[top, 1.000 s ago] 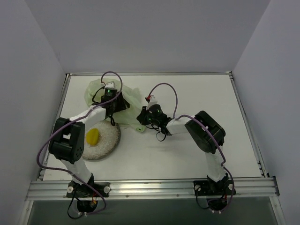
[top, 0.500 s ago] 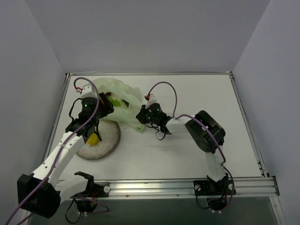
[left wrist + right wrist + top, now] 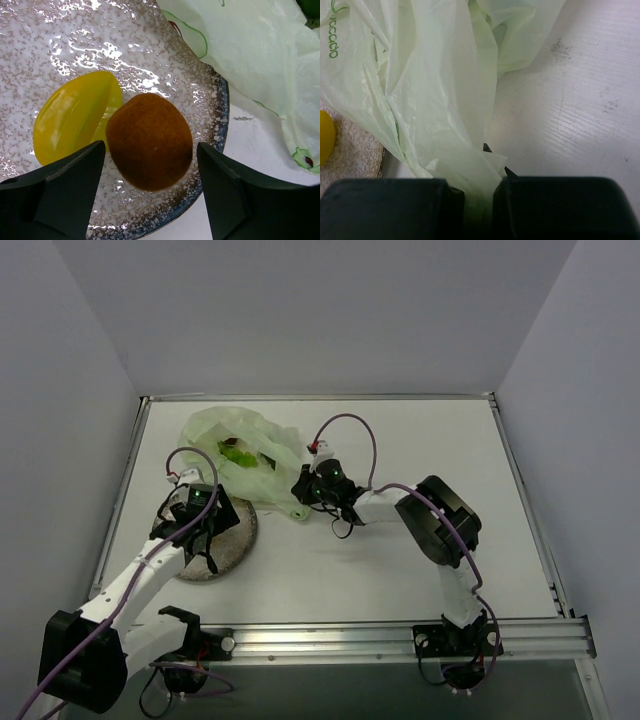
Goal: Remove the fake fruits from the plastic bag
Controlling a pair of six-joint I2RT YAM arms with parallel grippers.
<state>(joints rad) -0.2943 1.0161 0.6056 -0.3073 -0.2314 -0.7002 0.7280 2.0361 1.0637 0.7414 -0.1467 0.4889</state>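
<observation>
The brownish-orange fruit (image 3: 149, 141) is above the speckled plate (image 3: 100, 45), by the yellow fruit (image 3: 75, 122) and at the fingertips of the left gripper (image 3: 150, 150), whose jaws are opening to let it go; the plastic bag (image 3: 435, 90) lies beside the plate's rim, a green fruit (image 3: 237, 453) showing inside it; the right gripper (image 3: 479, 200) is clamped tight on its film.

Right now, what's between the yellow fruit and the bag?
The brown fruit, above the plate between the opening left fingers, with the bag beyond. The left wrist view shows it.
</observation>
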